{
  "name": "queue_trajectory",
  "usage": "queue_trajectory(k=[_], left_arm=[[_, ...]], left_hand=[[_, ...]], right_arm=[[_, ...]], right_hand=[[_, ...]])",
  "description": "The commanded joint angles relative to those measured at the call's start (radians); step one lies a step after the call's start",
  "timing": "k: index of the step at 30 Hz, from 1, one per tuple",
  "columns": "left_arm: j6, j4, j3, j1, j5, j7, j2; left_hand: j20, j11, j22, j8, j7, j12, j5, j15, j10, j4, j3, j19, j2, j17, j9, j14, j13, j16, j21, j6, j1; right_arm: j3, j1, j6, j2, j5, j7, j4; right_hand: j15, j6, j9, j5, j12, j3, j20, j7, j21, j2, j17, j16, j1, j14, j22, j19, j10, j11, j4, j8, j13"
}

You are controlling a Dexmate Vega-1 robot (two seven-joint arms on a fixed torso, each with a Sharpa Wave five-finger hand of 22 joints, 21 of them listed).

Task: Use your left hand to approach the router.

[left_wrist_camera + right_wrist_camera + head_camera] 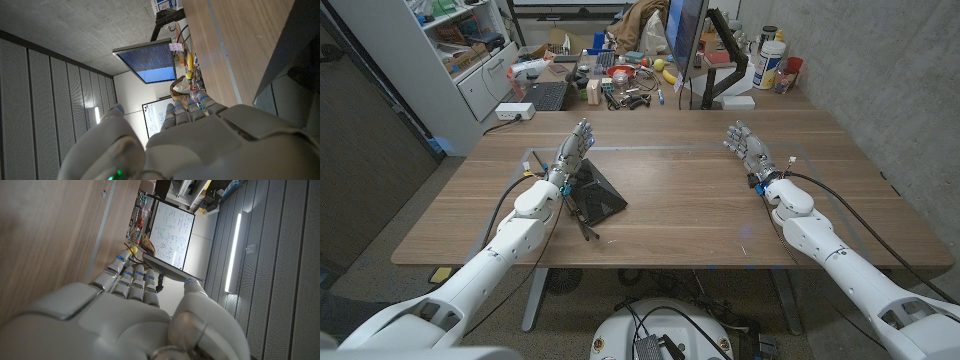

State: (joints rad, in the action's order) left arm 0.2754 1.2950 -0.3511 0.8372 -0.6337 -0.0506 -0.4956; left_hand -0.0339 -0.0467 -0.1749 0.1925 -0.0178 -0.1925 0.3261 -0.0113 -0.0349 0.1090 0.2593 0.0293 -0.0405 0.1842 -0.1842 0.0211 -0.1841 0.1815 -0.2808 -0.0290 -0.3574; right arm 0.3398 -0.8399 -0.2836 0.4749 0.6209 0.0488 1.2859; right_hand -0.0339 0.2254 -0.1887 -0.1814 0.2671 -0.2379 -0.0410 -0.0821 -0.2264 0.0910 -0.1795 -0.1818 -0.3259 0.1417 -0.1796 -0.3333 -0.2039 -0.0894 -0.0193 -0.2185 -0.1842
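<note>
The router (pixel 600 192) is a flat black box with thin black antennas, lying on the wooden table (pixel 690 200) left of centre. My left hand (pixel 572 150) is over the router's far left corner with its fingers straight and apart, holding nothing. In the left wrist view the palm of the left hand (pixel 200 140) shows beside a dark edge of the router (pixel 300 55). Across the table, my right hand (pixel 748 148) is held up with spread fingers, away from the router and holding nothing; the right wrist view looks along the right hand (pixel 135 315) over the tabletop.
Behind the table stands a cluttered desk with a monitor (pixel 686 35), a dark keyboard (pixel 545 97), small tools and bottles (pixel 770 65). A white shelf unit (pixel 470 50) is at the back left. A concrete wall runs along the right.
</note>
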Motion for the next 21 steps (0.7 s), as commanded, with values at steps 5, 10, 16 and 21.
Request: queue_trajectory(k=[5, 10, 16, 21], left_arm=[[-0.054, 0.001, 0.085, 0.012, 0.067, -0.06, 0.053], [-0.063, 0.01, 0.101, 0.015, 0.086, -0.076, 0.057], [-0.059, 0.019, 0.115, 0.02, 0.102, -0.087, 0.066], [-0.052, 0.043, 0.132, 0.041, 0.112, -0.084, 0.065]], left_hand=[[-0.028, -0.004, -0.002, 0.004, 0.0, -0.004, 0.007, -0.006, 0.009, 0.0, 0.005, 0.013, 0.005, 0.002, -0.001, 0.01, -0.005, 0.005, 0.003, -0.005, -0.011], [-0.025, -0.006, -0.002, 0.004, 0.0, -0.004, 0.008, -0.005, 0.01, -0.001, 0.004, 0.017, 0.006, 0.002, -0.001, 0.01, -0.005, 0.005, 0.007, -0.005, -0.011], [-0.023, -0.005, -0.003, 0.003, 0.0, -0.004, 0.008, -0.003, 0.011, -0.001, 0.004, 0.022, 0.007, 0.002, -0.001, 0.012, -0.005, 0.005, 0.01, -0.003, -0.012], [-0.022, -0.002, -0.003, 0.003, 0.0, -0.004, 0.008, -0.003, 0.012, -0.001, 0.003, 0.023, 0.008, 0.002, -0.001, 0.013, -0.005, 0.005, 0.012, -0.003, -0.013]], right_arm=[[-0.118, -0.017, 0.053, -0.113, -0.12, 0.066, -0.009], [-0.151, -0.023, 0.06, -0.14, -0.147, 0.081, -0.006], [-0.178, -0.026, 0.064, -0.166, -0.174, 0.098, -0.004], [-0.193, -0.029, 0.071, -0.184, -0.193, 0.108, -0.003]], right_hand=[[-0.001, 0.011, -0.002, -0.004, 0.004, -0.005, -0.009, 0.001, -0.001, 0.001, -0.004, -0.005, -0.007, 0.006, -0.002, -0.004, -0.009, -0.004, -0.001, -0.005, -0.003], [-0.001, 0.012, -0.002, -0.003, 0.003, -0.005, -0.008, 0.002, 0.0, 0.002, -0.005, -0.006, -0.007, 0.007, -0.002, -0.004, -0.01, -0.004, -0.001, -0.004, -0.003], [-0.001, 0.012, -0.003, -0.003, 0.002, -0.005, -0.006, 0.004, 0.002, 0.002, -0.005, -0.006, -0.006, 0.007, -0.002, -0.002, -0.011, -0.003, -0.002, -0.003, -0.003], [-0.002, 0.012, -0.003, -0.003, 0.001, -0.005, -0.004, 0.007, 0.004, 0.002, -0.005, -0.006, -0.005, 0.007, -0.002, -0.001, -0.011, -0.003, -0.002, -0.002, -0.003]])
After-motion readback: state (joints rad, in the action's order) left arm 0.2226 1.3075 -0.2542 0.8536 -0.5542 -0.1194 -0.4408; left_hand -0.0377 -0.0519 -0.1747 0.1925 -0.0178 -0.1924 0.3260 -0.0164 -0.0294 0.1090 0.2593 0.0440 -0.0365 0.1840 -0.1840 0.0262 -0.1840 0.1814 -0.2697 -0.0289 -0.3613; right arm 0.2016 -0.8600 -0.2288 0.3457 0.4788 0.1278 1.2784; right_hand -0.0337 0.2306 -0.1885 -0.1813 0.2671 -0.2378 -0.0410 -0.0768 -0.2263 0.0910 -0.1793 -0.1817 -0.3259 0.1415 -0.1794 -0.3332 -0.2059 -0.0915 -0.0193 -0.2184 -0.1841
